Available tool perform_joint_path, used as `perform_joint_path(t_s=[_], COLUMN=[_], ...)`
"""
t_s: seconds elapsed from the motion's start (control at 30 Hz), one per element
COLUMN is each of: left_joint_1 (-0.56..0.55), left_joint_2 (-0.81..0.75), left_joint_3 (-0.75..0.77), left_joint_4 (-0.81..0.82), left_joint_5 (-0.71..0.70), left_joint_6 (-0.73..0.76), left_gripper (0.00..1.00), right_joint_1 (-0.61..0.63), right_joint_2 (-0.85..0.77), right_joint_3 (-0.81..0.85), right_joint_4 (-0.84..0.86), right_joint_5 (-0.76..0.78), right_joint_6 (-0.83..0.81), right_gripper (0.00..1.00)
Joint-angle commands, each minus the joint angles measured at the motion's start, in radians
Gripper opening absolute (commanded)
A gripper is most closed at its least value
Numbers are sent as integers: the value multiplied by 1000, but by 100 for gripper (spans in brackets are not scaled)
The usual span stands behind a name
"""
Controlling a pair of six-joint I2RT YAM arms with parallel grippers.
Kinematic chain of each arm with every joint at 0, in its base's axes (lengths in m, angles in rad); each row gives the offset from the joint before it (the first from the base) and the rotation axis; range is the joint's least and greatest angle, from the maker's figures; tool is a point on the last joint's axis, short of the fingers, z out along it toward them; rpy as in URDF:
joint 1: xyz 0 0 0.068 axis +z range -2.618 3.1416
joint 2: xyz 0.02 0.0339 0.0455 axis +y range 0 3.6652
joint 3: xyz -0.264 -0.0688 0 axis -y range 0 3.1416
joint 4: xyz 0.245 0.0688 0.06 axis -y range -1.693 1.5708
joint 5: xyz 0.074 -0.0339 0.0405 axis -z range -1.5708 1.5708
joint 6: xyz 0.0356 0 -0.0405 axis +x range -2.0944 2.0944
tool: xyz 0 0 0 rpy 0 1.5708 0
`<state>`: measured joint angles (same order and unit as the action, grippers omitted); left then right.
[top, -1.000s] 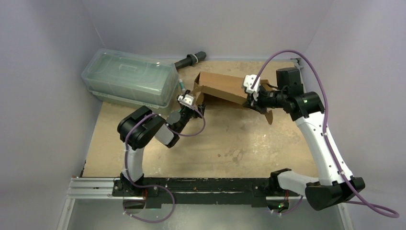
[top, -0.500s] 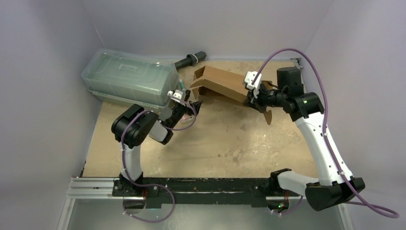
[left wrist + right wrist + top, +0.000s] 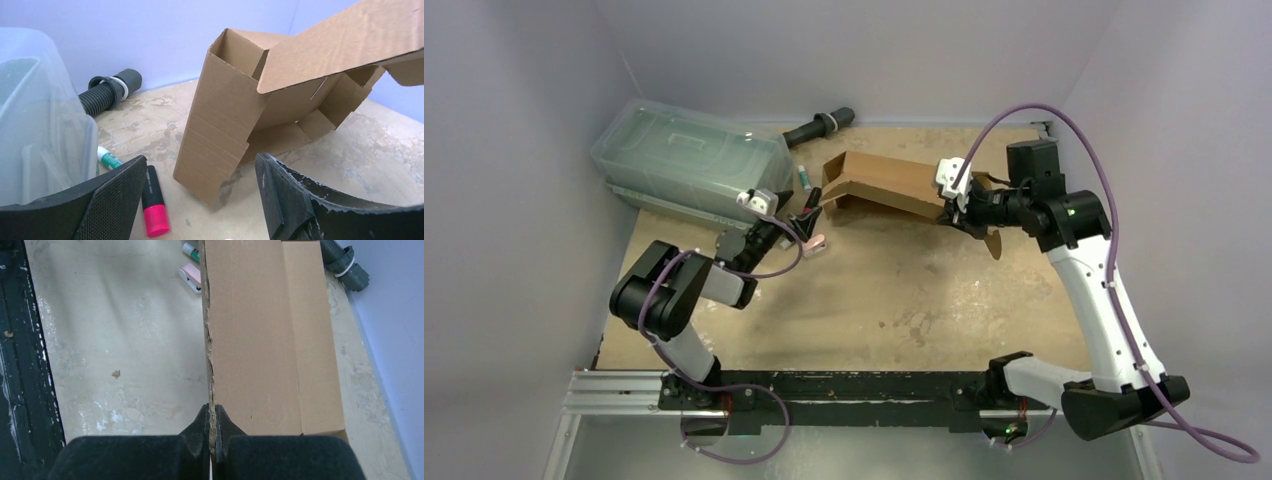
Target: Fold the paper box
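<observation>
Pinching the paper box (image 3: pixel 879 185) by its edge, the right gripper (image 3: pixel 212 432) props it up — likely so the left gripper (image 3: pixel 200 162), gaping empty, can reach flaps.

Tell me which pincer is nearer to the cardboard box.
Right: the right pincer is clamped on the box edge; the left pincer sits open, short of its left end, apart.

**Q:** Lighting?
**A:** Diffuse, even, moderately bright; the paper box (image 3: pixel 879 185) casts only a soft shadow toward 6 o'clock.
**Q:** Sharpness?
**A:** Wrist views: near fingers (image 3: pixel 125 457) at 6 o'clock blurred and dark. Right wrist view: pale sheen on the table (image 3: pixel 105 412) at 8 o'clock.
</observation>
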<state>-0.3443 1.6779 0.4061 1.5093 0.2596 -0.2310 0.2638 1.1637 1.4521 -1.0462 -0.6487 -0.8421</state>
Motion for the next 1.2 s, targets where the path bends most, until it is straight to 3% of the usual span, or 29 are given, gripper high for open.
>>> perform_joint_path(t_s=[0.0, 0.27, 0.7, 0.97, 1.17], left_joint_1=[19, 19, 9, -24, -53], left_joint_2=[37, 97, 213, 281, 310], left_joint_3=[72, 128, 299, 404, 411], left_joint_4=[139, 156, 103, 28, 89], left_joint_5=[75, 198, 315, 215, 94], left_joint_6=[47, 86, 89, 174, 209], left_gripper=[78, 78, 74, 73, 72], right_joint_1=[5, 5, 5, 6, 6], right_joint_2=[-15, -28, 53, 161, 180], right_joint_3=[75, 106, 210, 299, 278], right_joint_4=[-89, -190, -165, -223, -194], right_joint_5=[-47, -57, -106, -169, -174], right_joint_6=[-51, -121, -91, -103, -78], right_gripper=[0, 0, 0, 0, 0])
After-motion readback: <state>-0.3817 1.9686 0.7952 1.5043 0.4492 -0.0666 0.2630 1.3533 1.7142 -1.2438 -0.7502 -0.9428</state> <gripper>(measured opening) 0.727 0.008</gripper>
